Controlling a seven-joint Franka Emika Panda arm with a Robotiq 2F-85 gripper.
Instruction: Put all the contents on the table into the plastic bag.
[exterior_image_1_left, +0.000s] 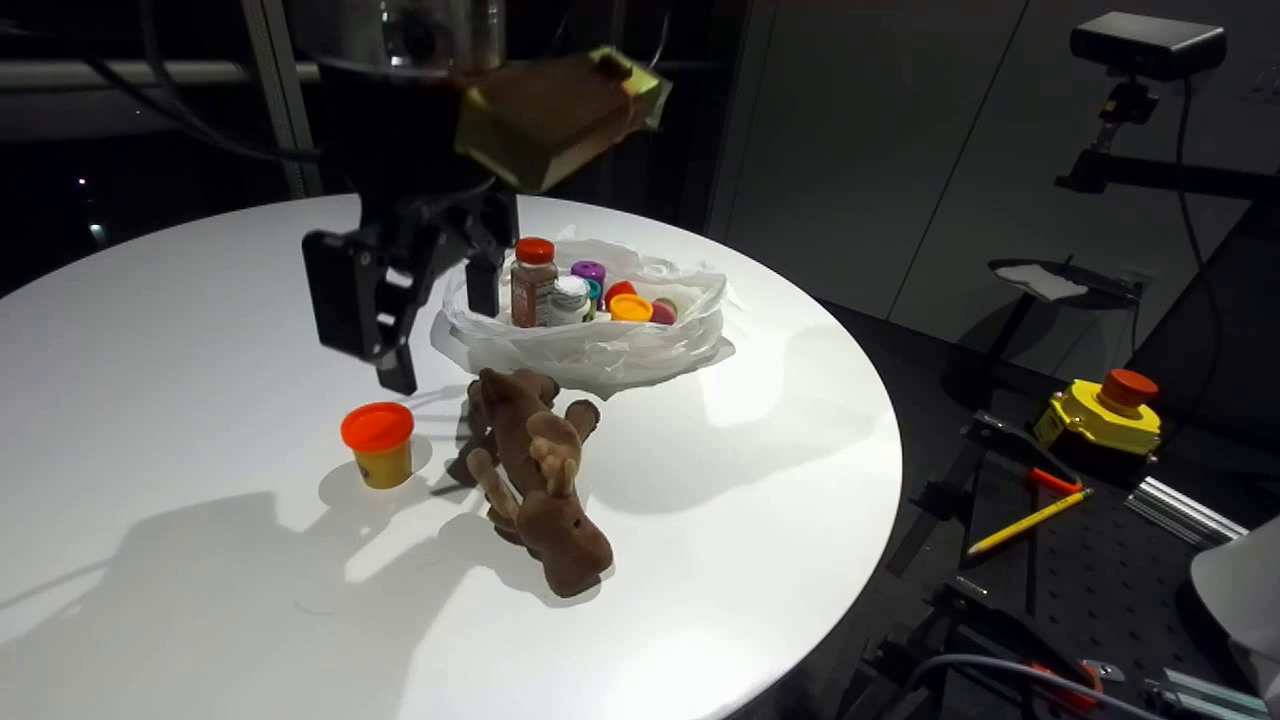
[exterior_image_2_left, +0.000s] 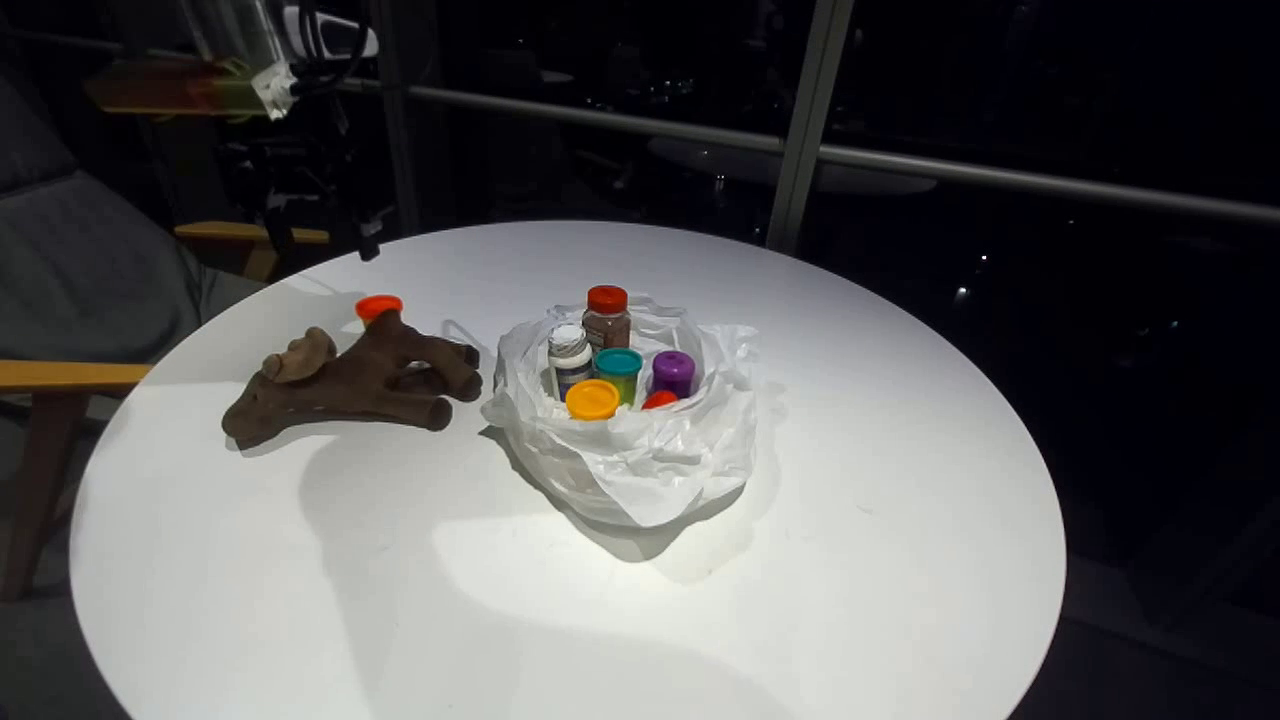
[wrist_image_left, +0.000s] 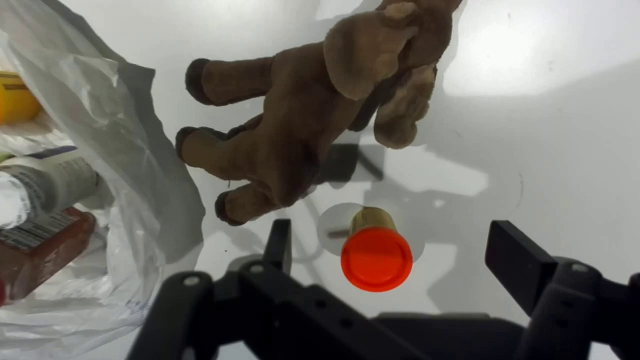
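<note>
Shadows (exterior_image_1_left: 190, 570) cross the white table (exterior_image_2_left: 880, 540) near dark windows (exterior_image_2_left: 1000, 90)

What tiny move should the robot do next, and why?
I'd probably lower the pincer toward the cup with the orange-red lid: it stands on the table, outside the plastic bag, and the wrist view shows it in the open pincer's gap.

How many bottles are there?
2 that I can see: a red-lidded brown bottle and a white bottle, next to each other in the plastic bag. More could be hidden deeper inside.
</note>
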